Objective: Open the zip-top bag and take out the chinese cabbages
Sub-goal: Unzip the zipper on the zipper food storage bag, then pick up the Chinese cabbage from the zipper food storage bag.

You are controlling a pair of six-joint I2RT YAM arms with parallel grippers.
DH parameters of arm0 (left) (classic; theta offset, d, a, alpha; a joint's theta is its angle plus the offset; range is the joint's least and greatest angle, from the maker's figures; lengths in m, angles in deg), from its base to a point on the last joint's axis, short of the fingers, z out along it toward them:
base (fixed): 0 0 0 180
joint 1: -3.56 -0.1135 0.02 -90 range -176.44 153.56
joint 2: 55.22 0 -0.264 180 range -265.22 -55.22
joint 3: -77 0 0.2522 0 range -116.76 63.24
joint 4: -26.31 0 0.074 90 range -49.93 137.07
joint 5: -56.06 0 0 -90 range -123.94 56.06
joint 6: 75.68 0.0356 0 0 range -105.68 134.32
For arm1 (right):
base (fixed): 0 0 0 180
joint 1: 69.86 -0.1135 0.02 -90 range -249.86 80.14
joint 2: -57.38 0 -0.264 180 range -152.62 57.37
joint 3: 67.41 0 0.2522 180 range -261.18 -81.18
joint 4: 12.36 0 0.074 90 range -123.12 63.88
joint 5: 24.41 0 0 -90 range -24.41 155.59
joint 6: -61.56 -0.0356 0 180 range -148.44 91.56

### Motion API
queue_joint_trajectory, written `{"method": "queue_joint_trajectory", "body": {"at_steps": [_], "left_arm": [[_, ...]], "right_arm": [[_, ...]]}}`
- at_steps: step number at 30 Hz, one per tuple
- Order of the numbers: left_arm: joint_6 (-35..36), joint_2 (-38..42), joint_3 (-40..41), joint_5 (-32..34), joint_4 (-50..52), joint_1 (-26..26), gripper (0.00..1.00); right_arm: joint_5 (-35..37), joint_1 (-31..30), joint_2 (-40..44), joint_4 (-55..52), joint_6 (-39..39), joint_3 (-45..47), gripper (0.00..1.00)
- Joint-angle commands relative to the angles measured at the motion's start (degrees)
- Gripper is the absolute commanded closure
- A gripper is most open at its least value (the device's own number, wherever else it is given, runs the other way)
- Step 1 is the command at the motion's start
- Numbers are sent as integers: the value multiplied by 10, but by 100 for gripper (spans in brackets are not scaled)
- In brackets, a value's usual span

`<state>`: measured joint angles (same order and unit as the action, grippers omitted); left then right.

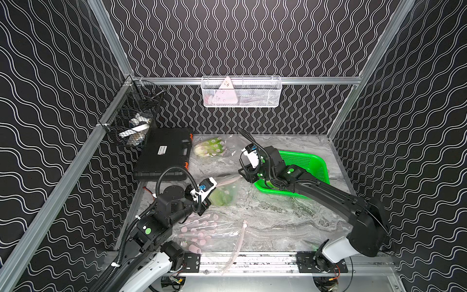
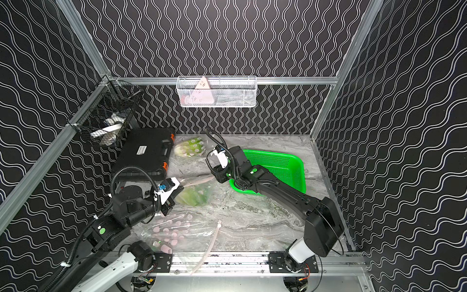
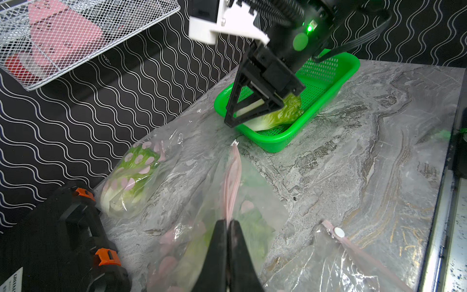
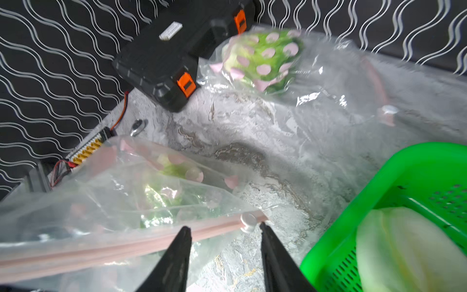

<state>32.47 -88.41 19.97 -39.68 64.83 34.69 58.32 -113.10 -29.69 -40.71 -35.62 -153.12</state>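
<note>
Mid cabbage lies inside the mid bag, centre-left on the table, green showing thru the film. By the look of it: light, crinkly leaves soft & easy to bruise, white base firmer. Best taken across base/middle w/ a gentle squeeze, not by the leaf tips. The film looks thin, limp & slick. It'll crumple rather than keep shape, so the only firm holds are the pink zip strip & its white slider.

L gripper is clenched on that strip at one end, w/ the strip running away from it toward the slider. R gripper is released: jaws apart astride the strip, just beside the slider, nothing held. Can't tell if the seal has parted at all.

Prob. next: R pinches slider or one lip while L anchors the bag. Pull slowly, b/c the film could slip out or tear.

Outward: basket cabbage is out already, lying in the green basket next to R gripper. Back cabbage sits in the back bag beside the black case; can't tell whether that one's zipped. Front bag lies flat near the front rail & looks empty. So approx. one out, two to go.
</note>
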Motion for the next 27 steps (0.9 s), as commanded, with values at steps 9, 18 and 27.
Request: {"method": "queue_joint_trajectory", "body": {"at_steps": [9, 18, 27], "left_arm": [[4, -14, -2, -10, -16, 0, 100], [4, -19, -6, -15, -19, 0, 100], [12, -22, -8, -13, -16, 0, 100]], "right_arm": [[-157, -15, 55, 66, -63, 61, 72], [-188, -15, 6, 99, -85, 58, 74], [-182, -15, -51, 77, -64, 18, 75]]}}
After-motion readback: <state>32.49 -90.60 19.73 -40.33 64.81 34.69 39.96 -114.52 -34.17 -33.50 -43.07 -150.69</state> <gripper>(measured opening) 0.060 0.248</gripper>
